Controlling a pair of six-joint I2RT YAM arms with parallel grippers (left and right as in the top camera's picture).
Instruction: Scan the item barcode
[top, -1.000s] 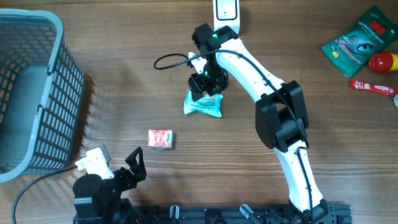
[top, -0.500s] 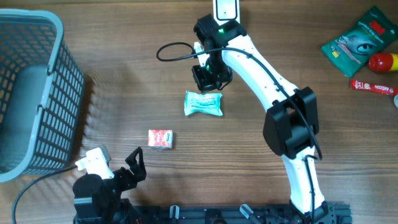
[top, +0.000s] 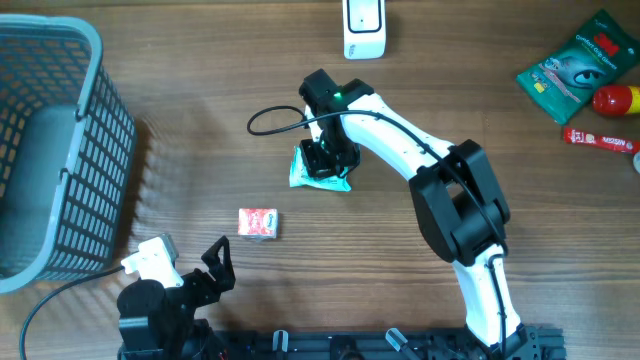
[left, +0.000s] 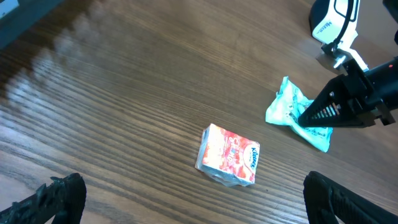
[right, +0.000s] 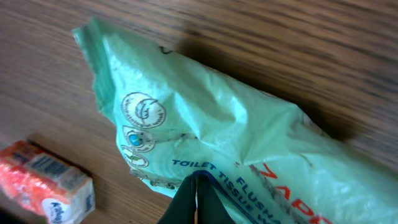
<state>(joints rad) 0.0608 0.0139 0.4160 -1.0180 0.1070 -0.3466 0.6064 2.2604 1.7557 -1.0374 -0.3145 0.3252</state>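
Green tissue packet (right: 249, 137) lies flat mid-tabletop (top: 200, 120), near the white scanner (top: 361, 25). The right fingers (right: 194, 199) are closed tip to tip and pressed on its printed face; whether film is pinched between them, cannot tell. The left fingers (left: 59, 199) are spread wide, idle near the small red box (left: 229, 155). Best approach: secure a firm pinch on the wrapper, lift, turn the barcode side toward the scanner. No barcode is visible; the underside is hidden and the packet's far end is cut off in the wrist view.

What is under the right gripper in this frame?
A green toilet tissue pack on the wooden table. The shut right gripper covers its middle from overhead; no barcode shows on the visible face.
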